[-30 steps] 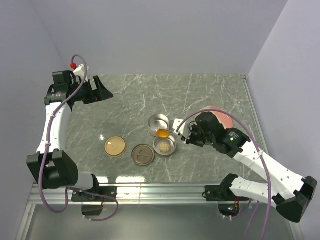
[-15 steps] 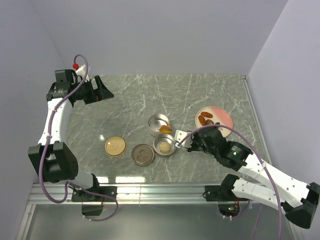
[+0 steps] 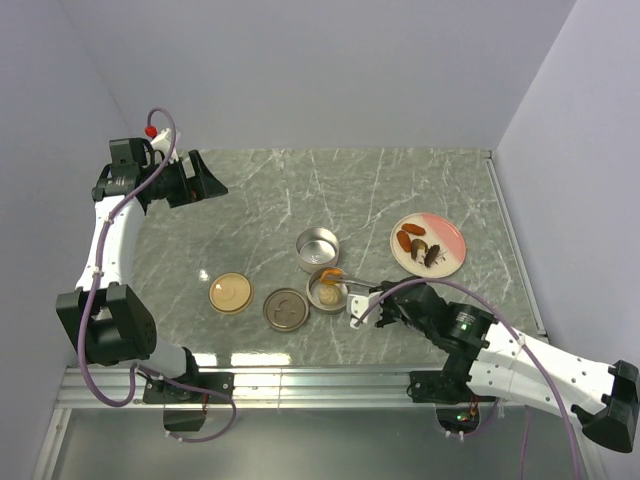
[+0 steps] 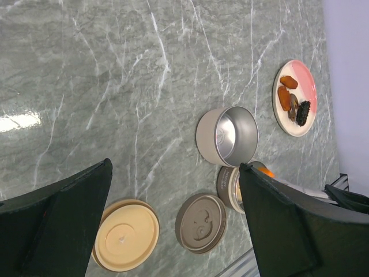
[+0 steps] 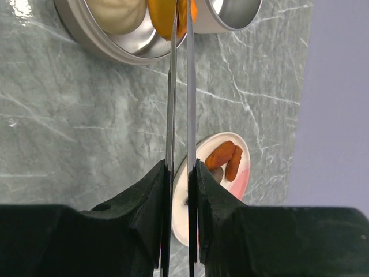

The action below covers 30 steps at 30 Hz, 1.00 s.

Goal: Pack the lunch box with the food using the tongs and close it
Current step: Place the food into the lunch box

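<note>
The lunch box is two round metal tins, an empty one (image 3: 318, 248) and a nearer one (image 3: 328, 290) holding a pale round piece (image 5: 118, 8). My right gripper (image 3: 372, 297) is shut on the thin silver tongs (image 3: 355, 285). The tongs' tips pinch an orange chunk (image 3: 330, 273) over the nearer tin's rim. In the right wrist view the tongs (image 5: 172, 86) run up to the orange chunk (image 5: 164, 11) above the tin (image 5: 104, 43). More food, reddish-brown pieces (image 3: 410, 240) and dark bits (image 3: 432, 256), lies on the pink plate (image 3: 450, 232). My left gripper (image 3: 205, 180) hangs open at the far left, holding nothing.
A tan lid (image 3: 230, 294) and a brown lid (image 3: 286, 309) lie flat left of the nearer tin. The left wrist view shows both lids (image 4: 125, 235) (image 4: 201, 223) between its fingers, far below. Walls close the table on three sides.
My right arm has drawn back toward the near edge, carrying the orange chunk from the far tin's rim to the nearer tin. The plate has come into full view. The left arm barely shifted.
</note>
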### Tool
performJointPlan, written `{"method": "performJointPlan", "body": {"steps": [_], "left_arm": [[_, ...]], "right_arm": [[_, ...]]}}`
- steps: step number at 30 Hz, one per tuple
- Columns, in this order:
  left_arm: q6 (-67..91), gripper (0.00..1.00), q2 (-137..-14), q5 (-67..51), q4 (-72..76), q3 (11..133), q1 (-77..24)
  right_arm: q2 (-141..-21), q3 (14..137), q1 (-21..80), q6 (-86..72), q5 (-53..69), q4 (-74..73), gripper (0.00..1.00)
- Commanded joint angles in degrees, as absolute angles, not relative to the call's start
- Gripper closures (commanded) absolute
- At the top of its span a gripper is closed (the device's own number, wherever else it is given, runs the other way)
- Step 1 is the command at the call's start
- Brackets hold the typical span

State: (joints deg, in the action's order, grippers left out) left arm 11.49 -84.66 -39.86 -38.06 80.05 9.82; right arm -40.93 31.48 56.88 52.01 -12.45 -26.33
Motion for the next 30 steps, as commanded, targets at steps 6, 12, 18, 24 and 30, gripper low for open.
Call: {"method": "performJointPlan", "body": {"steps": [6, 12, 18, 24, 30], "left_arm": [[11.5, 0.03, -84.3, -41.4, -37.7, 82.0, 10.1], [11.3, 0.03, -84.7, -41.4, -37.8, 82.3, 10.1], [11.3, 0.03, -85.2, -41.5, -37.7, 82.3, 10.1], [11.4, 0.03, -85.2, -41.5, -37.5, 82.0, 10.1], [11.4, 0.03, -84.9, -41.8, -37.4, 81.8, 10.1]], "right_arm": [[-40.7, 29.4, 58.0, 54.8, -18.8, -15.7, 1.00], [-41.5, 28.3, 58.4, 55.5, -19.2, -14.6, 1.00], [-41.1, 28.0, 59.3, 55.5, -18.1, -16.5, 1.00], [-41.5, 26.4, 60.2, 56.3, -18.3, -15.8, 1.00], [-43.5, 25.5, 60.4, 57.1, -20.2, -12.8, 1.00]]}}
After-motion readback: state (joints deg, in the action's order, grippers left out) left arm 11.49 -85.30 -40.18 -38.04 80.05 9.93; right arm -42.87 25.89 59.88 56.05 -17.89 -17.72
